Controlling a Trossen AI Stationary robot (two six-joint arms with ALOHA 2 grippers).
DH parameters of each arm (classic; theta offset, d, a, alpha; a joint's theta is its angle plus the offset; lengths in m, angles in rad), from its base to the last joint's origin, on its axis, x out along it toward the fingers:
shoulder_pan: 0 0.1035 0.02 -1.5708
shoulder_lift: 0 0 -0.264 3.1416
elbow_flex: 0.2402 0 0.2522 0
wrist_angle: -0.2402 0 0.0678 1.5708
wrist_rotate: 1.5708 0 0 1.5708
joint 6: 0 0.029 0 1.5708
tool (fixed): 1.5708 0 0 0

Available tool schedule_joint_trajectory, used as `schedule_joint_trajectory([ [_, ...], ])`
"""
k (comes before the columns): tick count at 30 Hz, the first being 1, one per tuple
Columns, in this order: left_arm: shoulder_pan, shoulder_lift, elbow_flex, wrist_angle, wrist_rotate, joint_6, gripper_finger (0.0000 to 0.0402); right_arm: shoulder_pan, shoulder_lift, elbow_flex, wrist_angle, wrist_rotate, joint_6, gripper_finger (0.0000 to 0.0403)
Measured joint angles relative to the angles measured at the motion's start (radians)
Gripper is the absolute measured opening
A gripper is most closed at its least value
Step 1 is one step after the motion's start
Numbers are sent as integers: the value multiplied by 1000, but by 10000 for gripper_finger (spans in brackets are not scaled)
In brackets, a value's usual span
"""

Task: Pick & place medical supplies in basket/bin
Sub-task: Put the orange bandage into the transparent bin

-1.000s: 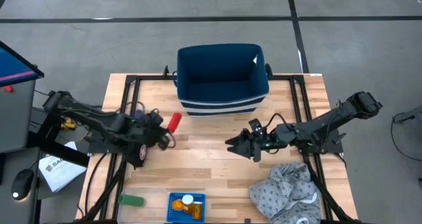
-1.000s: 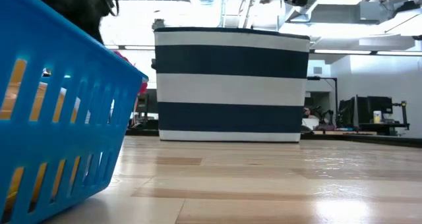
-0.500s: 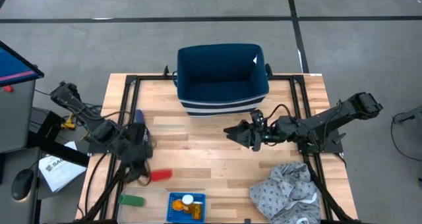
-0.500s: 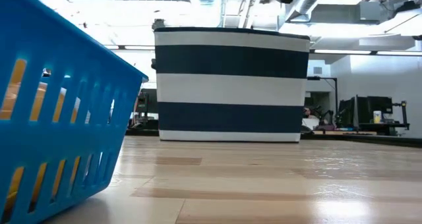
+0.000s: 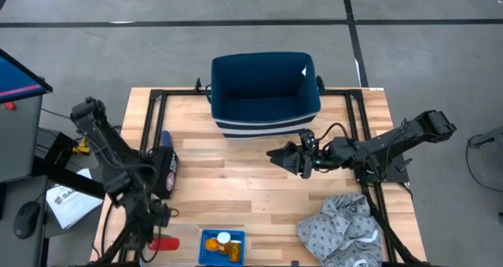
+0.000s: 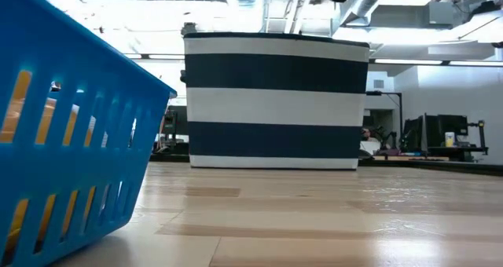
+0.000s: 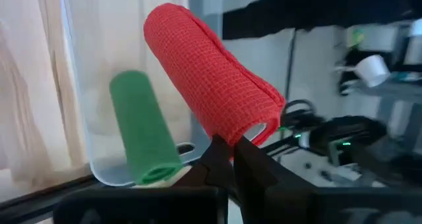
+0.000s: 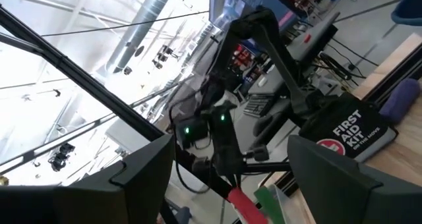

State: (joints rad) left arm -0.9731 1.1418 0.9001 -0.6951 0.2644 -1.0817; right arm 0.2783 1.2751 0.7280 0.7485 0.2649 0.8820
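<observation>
- High view: the left gripper (image 5: 157, 237) is seen at the table's near left corner, closed on the red cylinder (image 5: 164, 243), which is held just left of the blue basket (image 5: 204, 254).
- Inside the basket, an orange pill bottle (image 5: 231, 252) and a white-capped bottle (image 5: 223, 238) are lying.
- From the left wrist, the red cylinder (image 7: 208, 87) is seen pinched at its lower end between the fingertips (image 7: 227, 159), with the green piece (image 7: 142, 128) lying beyond it.
- The right gripper (image 5: 277, 154) is held above mid-table, in front of the navy striped tub (image 5: 264, 96); its fingers are spread apart and nothing is held.
- A grey cloth (image 5: 343, 228) is bunched at the near right corner.
- A first-aid pouch (image 5: 167, 170) is lying by the left arm.
</observation>
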Motion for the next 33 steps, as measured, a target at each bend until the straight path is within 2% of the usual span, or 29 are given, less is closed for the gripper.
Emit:
schedule_joint_trajectory([
  [3, -14, 53, 0, 4, -47, 3, 0, 0, 0, 0, 0, 1, 0, 292],
  [10, -15, 150, 0, 40, -50, 67, 0, 3, 0, 0, 0, 1, 0, 292],
  [15, -15, 178, 0, 3, -50, 111, 1, 10, 0, 0, -1, 1, -1, 292],
  [21, -15, 156, 0, -65, -50, 90, 10, 23, 0, 0, -6, 0, -2, 292],
  [24, -15, 129, 0, -78, -55, 91, 42, 23, 0, 0, -8, -1, -2, 292],
  [33, -15, 28, 0, -151, -82, 90, 187, 23, 0, 0, -11, -2, -22, 292],
])
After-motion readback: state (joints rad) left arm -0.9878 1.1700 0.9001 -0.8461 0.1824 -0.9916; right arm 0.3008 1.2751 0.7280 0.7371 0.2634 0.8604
